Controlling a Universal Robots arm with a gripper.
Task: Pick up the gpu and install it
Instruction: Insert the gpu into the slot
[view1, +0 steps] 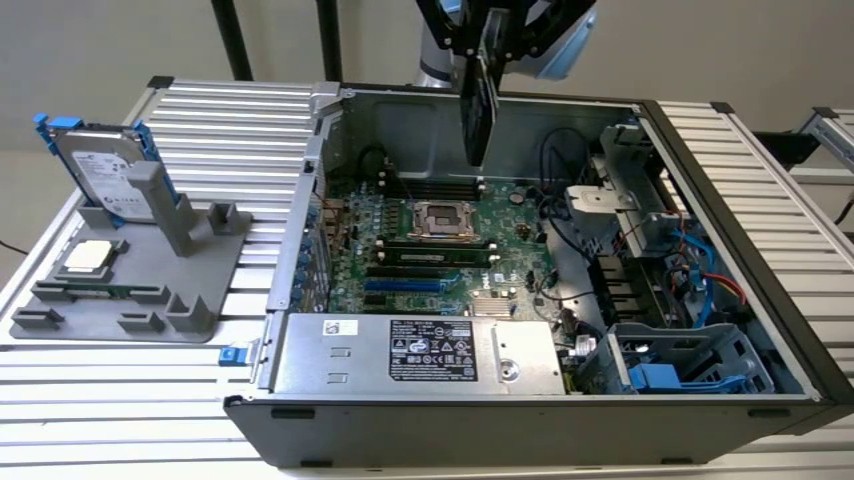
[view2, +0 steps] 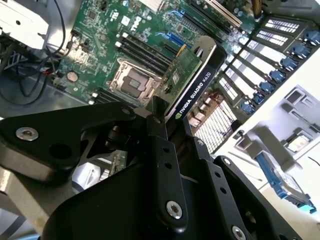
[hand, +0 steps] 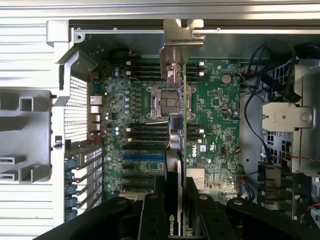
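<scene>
Above the counter's open case, your hand clamped the gpu upright over the motherboard, not yet seated.

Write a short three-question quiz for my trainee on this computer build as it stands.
1. Short answer: what stands upright in the grey stand on the exterior view's left?
2. Pick one: the graphics card is held above A the grey stand, B the open computer case, C neither.
3. True or false: the gripper is shut on the graphics card.

Key: 1 the hard drive; 2 B; 3 true.
</scene>
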